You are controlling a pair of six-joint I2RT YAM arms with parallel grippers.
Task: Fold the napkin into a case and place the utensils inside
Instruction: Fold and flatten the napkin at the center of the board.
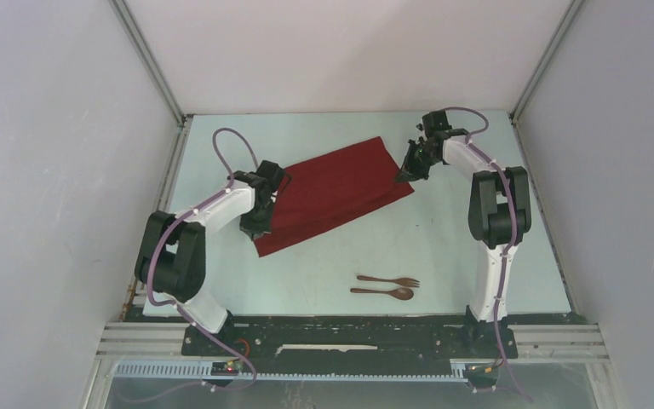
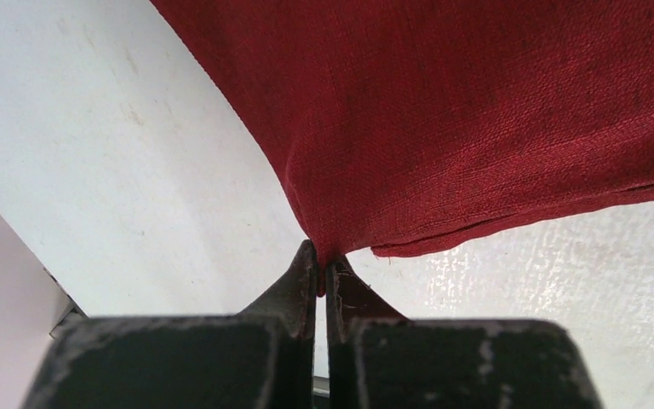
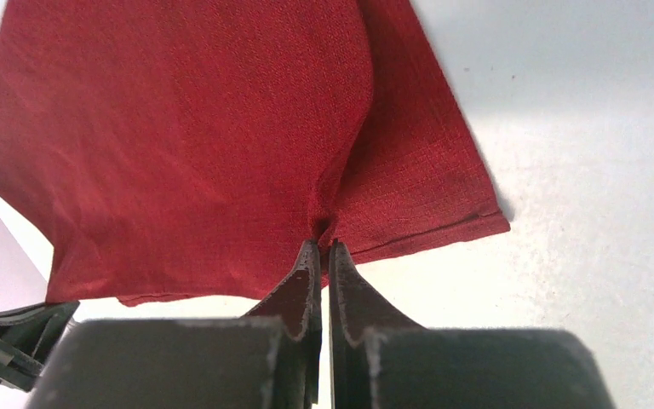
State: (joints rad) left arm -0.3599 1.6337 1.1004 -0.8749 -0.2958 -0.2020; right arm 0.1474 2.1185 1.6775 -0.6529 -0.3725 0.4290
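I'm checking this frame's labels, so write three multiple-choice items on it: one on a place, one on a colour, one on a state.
1. Where do the fork and spoon lie relative to the napkin?
A. on it
B. apart from it, on the near part of the table
C. under it

2. What colour is the napkin?
A. dark red
B. blue
C. white

3. How do the left gripper and right gripper stand?
A. both open
B. one open, one shut
C. both shut on the napkin

Key:
1 B, they lie side by side on bare table.
2 A, every view shows it dark red.
3 C, each wrist view shows its gripper pinching a napkin edge.
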